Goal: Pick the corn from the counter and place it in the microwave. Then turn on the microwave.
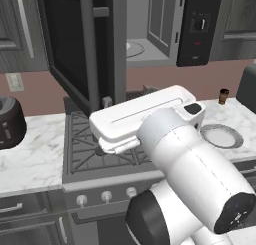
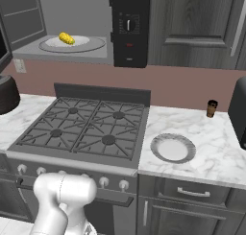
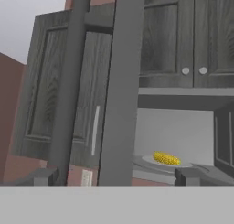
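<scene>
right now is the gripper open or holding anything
Gripper: open, fingertips wide apart, holding nothing; the corn lies on the plate inside the microwave.

Dark wood-grain cabinets [image 2: 199, 18] hang on a dull reddish wall [image 2: 182, 88]

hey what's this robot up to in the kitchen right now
The corn already lies on a dish inside the microwave, whose door is wide open. The gripper is open and holds nothing, with its fingers raised near that door. Closing the door is probably next, then turning the microwave on. An empty-looking plate sits on the counter.
</scene>
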